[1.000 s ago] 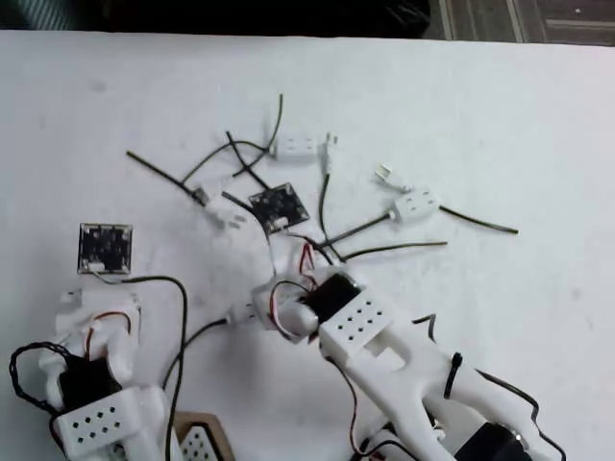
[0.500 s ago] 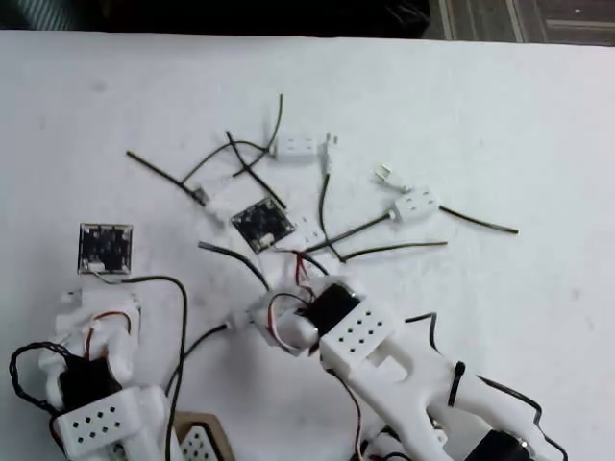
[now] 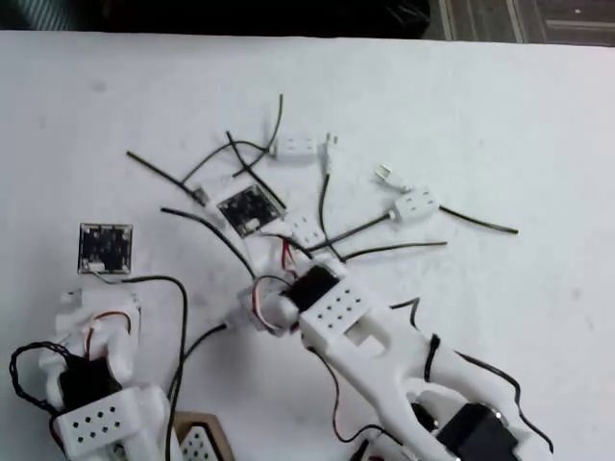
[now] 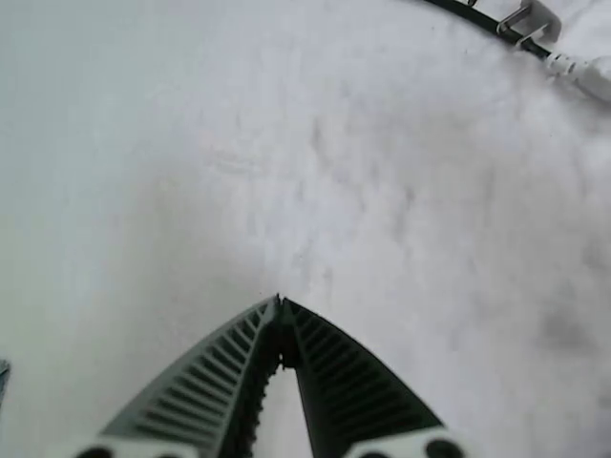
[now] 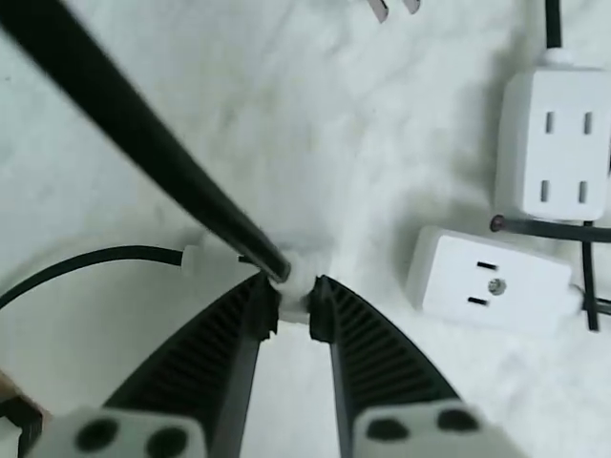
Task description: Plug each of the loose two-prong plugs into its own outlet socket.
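Our right gripper (image 5: 294,298) is clamped on a small white plug (image 5: 296,275). The plug's body is a pale, rounded nub where a black cable (image 5: 143,143) meets it, and we cannot see its prongs. It sits near the white outlet socket (image 5: 496,281), not touching it. Our left gripper (image 4: 280,329), well apart from that socket, is closed on nothing over the surface (image 4: 286,143).
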